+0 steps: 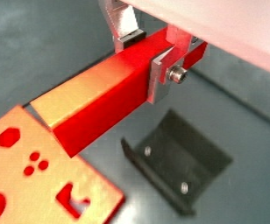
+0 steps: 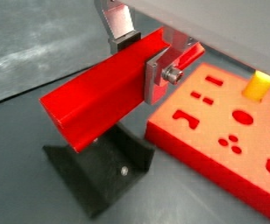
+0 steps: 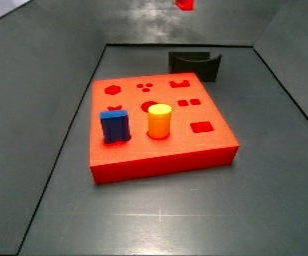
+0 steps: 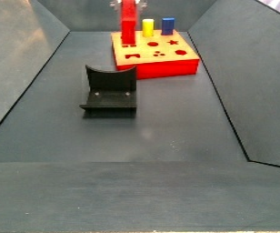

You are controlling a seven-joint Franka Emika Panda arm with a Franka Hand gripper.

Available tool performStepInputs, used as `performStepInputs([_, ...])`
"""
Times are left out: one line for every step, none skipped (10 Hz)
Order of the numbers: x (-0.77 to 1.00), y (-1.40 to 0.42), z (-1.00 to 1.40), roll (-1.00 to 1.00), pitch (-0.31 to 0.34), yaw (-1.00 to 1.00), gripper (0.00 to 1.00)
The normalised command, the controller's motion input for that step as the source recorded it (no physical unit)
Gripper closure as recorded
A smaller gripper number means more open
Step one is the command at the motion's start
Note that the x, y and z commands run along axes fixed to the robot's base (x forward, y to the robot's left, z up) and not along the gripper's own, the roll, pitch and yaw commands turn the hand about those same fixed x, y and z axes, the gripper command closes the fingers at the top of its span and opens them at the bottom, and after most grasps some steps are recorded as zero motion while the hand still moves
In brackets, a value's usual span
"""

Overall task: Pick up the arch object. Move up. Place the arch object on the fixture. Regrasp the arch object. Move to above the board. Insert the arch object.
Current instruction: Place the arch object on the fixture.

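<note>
Nearest the wrist cameras: one arch object (image 1: 96, 101), a long red bar, clamped near its middle by the gripper (image 1: 161, 61). Silver fingers (image 1: 162, 72) press its two long side faces, closed on it. In both wrist views its long axis runs out from the jaws, roughly level. In a side view the arch object (image 4: 129, 20) is held flat, long axis roughly horizontal, well above the floor, over the stretch between fixture and board; the gripper (image 4: 128, 3) is cropped by the frame edge.

One fixture (image 4: 110, 90): dark bracket with curved notch, on the floor, near the board's edge but apart from it. In the wrist views it (image 1: 179, 160) lies below the bar, not touching.

One board (image 3: 160, 125): red-orange square slab, flat on the floor, with several shaped cut-outs in its top. Standing on it: one blue block (image 3: 114, 126) and one yellow-orange cylinder (image 3: 160, 121), side by side near one edge.

Surface: dark grey matte floor (image 4: 155, 136), scuffed, enclosed by sloping grey walls (image 3: 43, 60).
</note>
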Motion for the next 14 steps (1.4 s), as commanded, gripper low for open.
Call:
performStepInputs([0.63, 0.02, -0.07, -1.00, 0.015, -0.15, 1.00])
performStepInputs([0.55, 0.03, -0.03, -1.00, 0.032, -0.15, 1.00])
performStepInputs([0.47, 0.04, -0.02, -1.00, 0.042, -0.15, 1.00])
performStepInputs([0.40, 0.04, -0.03, -1.00, 0.046, -0.15, 1.00])
performStepInputs([0.30, 0.04, -0.02, -1.00, 0.054, -0.15, 1.00])
performStepInputs([0.23, 0.05, -0.02, -1.00, 0.064, -0.16, 1.00])
performStepInputs([0.14, 0.05, -0.02, -0.76, 0.053, -0.14, 1.00])
performStepInputs([0.09, 0.05, -0.01, -0.59, 0.038, -0.12, 1.00])
performStepInputs([0.07, 0.05, -0.01, -0.47, 0.024, -0.11, 1.00])
performStepInputs([0.06, 0.03, -0.01, -0.26, 0.010, -0.10, 1.00])
performStepInputs([0.13, 0.13, -1.00, -1.00, 0.254, -0.04, 1.00])
performStepInputs([0.13, 0.14, -1.00, -1.00, 0.260, -0.06, 1.00])
performStepInputs([0.14, 0.14, -1.00, -1.00, 0.279, -0.09, 1.00])
performStepInputs([0.17, 0.14, -1.00, -0.80, 0.259, -0.17, 1.00])
